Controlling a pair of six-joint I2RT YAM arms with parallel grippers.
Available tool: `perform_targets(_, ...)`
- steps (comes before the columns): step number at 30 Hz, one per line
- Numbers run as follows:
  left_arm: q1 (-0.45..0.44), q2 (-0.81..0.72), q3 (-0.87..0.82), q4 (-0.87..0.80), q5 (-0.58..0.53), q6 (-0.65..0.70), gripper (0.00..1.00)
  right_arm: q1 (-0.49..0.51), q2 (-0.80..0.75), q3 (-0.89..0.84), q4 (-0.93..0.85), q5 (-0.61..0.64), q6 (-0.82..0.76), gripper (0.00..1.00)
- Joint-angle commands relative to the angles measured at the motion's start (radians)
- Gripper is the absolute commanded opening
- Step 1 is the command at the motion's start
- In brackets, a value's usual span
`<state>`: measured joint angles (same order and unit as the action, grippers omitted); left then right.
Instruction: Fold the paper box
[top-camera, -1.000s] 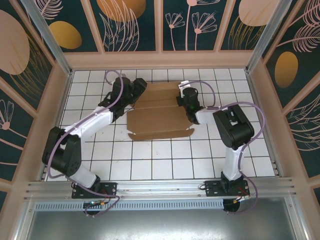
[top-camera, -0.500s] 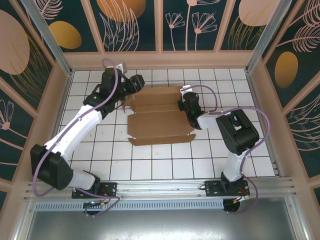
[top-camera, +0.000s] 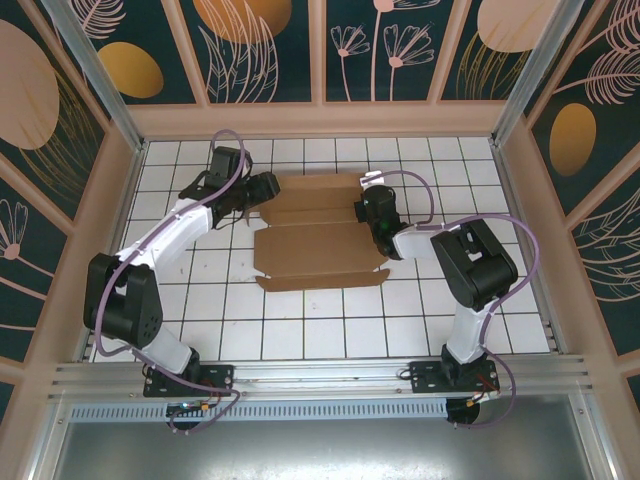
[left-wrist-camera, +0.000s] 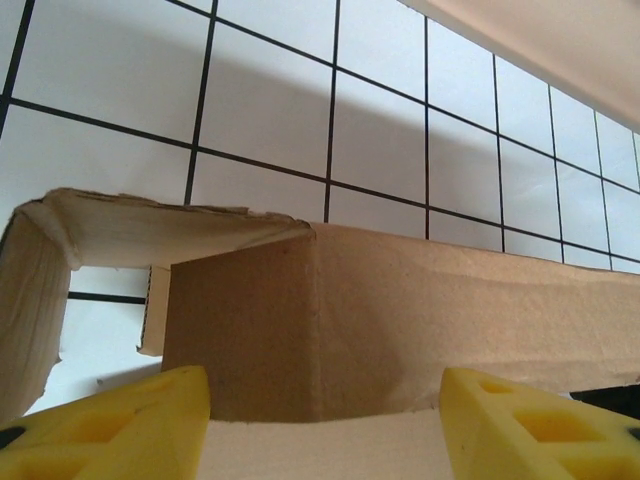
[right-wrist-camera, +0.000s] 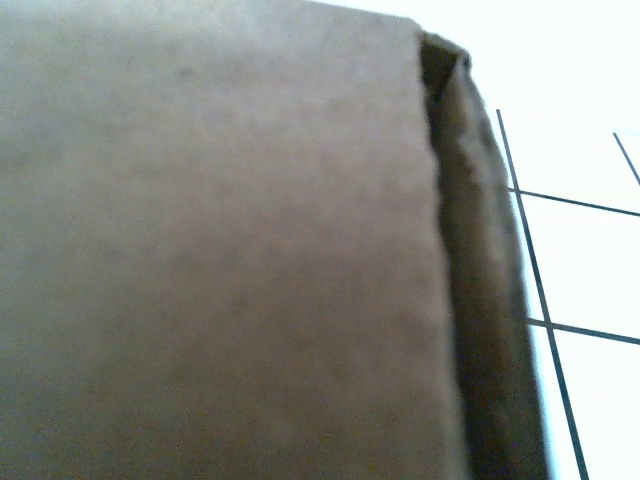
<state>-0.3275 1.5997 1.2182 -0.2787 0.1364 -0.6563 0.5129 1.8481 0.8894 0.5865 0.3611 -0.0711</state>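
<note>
Here's the paper box (top-camera: 318, 238), partly folded, mid-way across the tiled table (top-camera: 300, 325), the left gripper (top-camera: 262, 190) at its far left corner, jaws wide apart and holding nothing, the right gripper (top-camera: 372, 212) against its right edge, jaws impossible to tell.

The paper box (top-camera: 318, 235) lies on the worktop (top-camera: 300, 330), towards its far middle, between the two arms. The left fingers (left-wrist-camera: 120, 420) are at the box's far left corner, set wide apart, with a raised wall of the box in front of them and a side flap bent round to its left. The right fingers (top-camera: 368, 205) are at the box's right edge, how far apart impossible to tell.
</note>
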Motion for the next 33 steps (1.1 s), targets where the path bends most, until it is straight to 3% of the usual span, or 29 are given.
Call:
perform_targets(1, 0.023, 0.029, -0.024, 0.086, 0.052, 0.013, 0.62, 0.012, -0.003, 0.007, -0.056, -0.011, 0.018, 0.00)
perform_targets(8, 0.036, 0.042, -0.109, 0.333, 0.226, -0.077, 0.53, 0.012, 0.005, 0.016, -0.071, -0.046, 0.039, 0.00)
perform_targets(18, 0.048, 0.041, -0.162, 0.469, 0.286, -0.138, 0.28, 0.012, -0.002, 0.011, -0.085, -0.059, 0.061, 0.00)
perform_targets(21, 0.050, 0.043, -0.155, 0.428, 0.251, -0.123, 0.26, 0.012, 0.001, 0.015, -0.099, -0.033, 0.063, 0.00)
perform_targets(24, 0.050, 0.010, -0.130, 0.308, 0.129, -0.074, 0.43, 0.006, 0.007, 0.028, -0.126, 0.015, 0.074, 0.00)
perform_targets(26, 0.051, -0.042, -0.133, 0.256, 0.036, -0.046, 0.49, 0.003, 0.011, 0.033, -0.138, 0.023, 0.073, 0.00)
perform_targets(30, 0.044, -0.142, -0.189, 0.246, -0.011, -0.047, 0.46, 0.004, 0.021, 0.039, -0.146, 0.029, 0.078, 0.00)
perform_targets(33, -0.027, -0.175, -0.236, 0.232, -0.070, -0.034, 0.36, 0.006, 0.029, 0.045, -0.149, 0.026, 0.083, 0.00)
